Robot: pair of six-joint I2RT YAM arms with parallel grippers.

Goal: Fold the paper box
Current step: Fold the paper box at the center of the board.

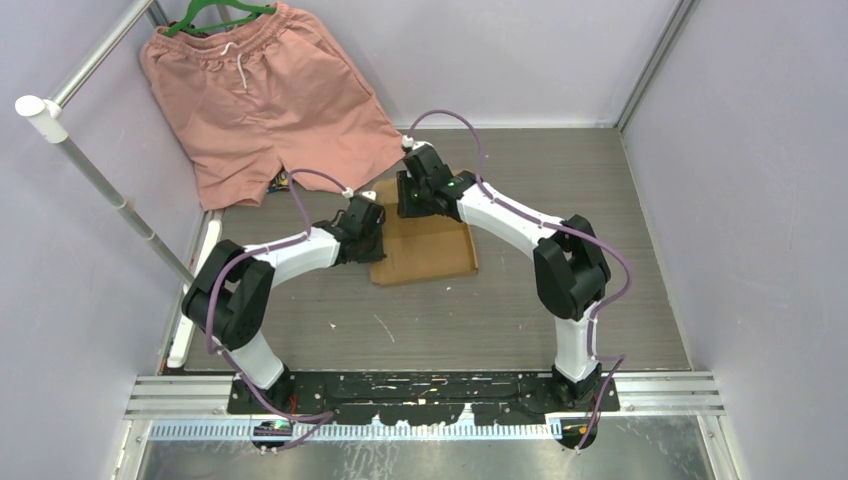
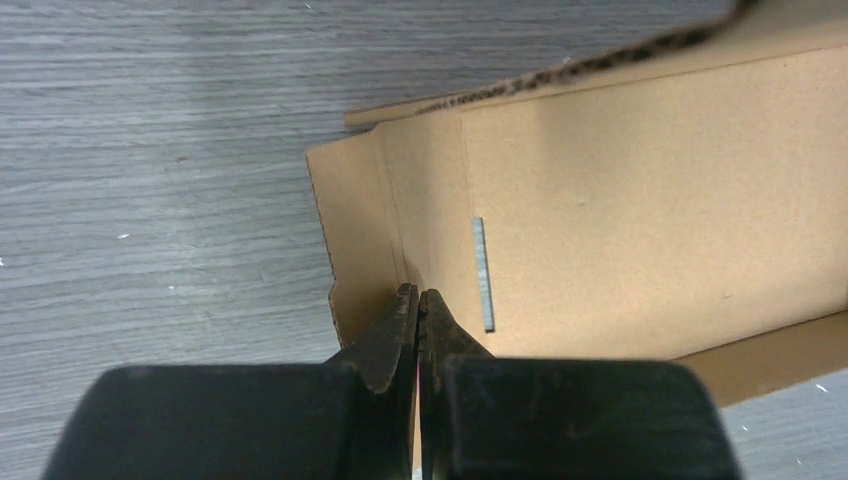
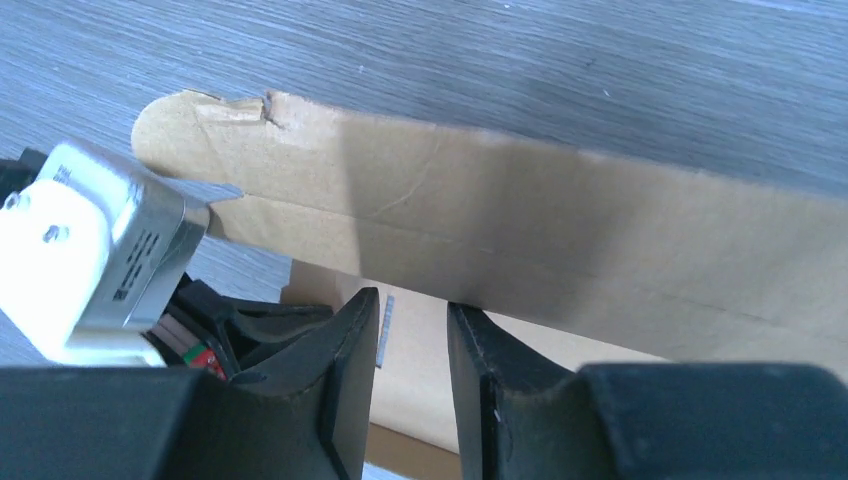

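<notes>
The paper box [image 1: 432,245] is a brown cardboard sheet, partly folded with its sides raised, on the grey table between the two arms. My left gripper [image 1: 366,232] is at its left edge. In the left wrist view the left gripper [image 2: 419,294] is shut, its tips at the crease beside a narrow side flap [image 2: 358,240], and no cardboard shows between them. My right gripper [image 1: 418,198] is over the far edge. In the right wrist view the right gripper [image 3: 412,302] stands open just below a long raised flap [image 3: 520,225], with nothing between the fingers.
Salmon-pink shorts [image 1: 265,95] hang on a green hanger at the back left, beside a slanted metal pole [image 1: 100,180]. Purple walls close in the table on three sides. A thin grey slot [image 2: 483,272] is cut in the box panel.
</notes>
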